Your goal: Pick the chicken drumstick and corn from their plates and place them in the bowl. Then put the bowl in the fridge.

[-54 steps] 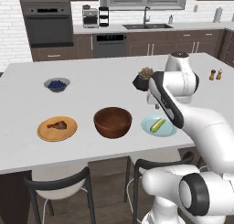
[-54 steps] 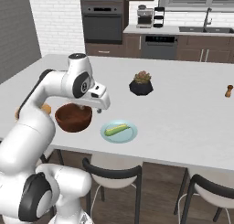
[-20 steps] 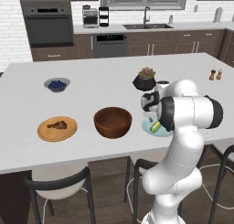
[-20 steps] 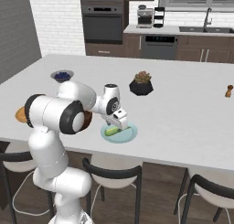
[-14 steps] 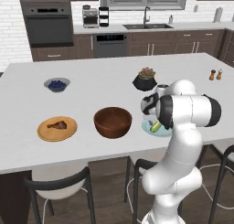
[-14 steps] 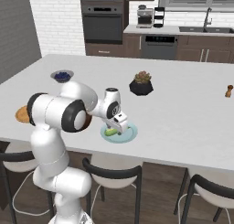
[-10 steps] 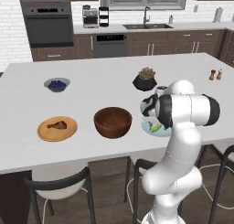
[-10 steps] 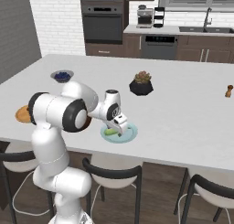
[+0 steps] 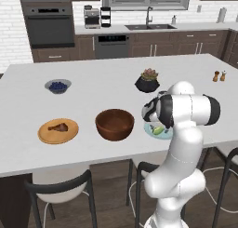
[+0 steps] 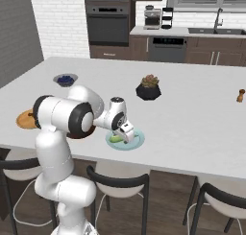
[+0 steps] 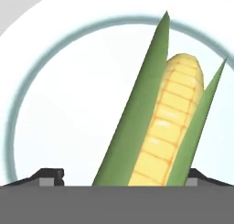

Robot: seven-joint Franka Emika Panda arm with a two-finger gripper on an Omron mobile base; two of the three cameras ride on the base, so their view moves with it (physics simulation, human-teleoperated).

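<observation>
The corn (image 11: 169, 127), yellow with green husk leaves, lies on the pale blue-green plate (image 11: 27, 95). My gripper (image 11: 121, 176) is low over it and open, one fingertip on each side of the cob, the right one nearly at the husk. From the left base view the corn (image 9: 158, 130) and its plate (image 9: 163, 135) sit at the counter's front edge under my hand. The dark wooden bowl (image 9: 115, 124) stands left of them. Further left, the chicken drumstick (image 9: 59, 126) rests on the tan wooden plate (image 9: 51, 136). The fridge is out of view.
A small grey bowl of blueberries (image 9: 58, 86) sits at the back left, a potted succulent (image 9: 147, 80) behind the blue-green plate, and two shakers (image 9: 219, 76) at the far right. Stools stand under the counter's front edge.
My hand has sunk a little lower over the corn plate. The jaws have narrowed slightly around the cob. Nothing else has moved.
</observation>
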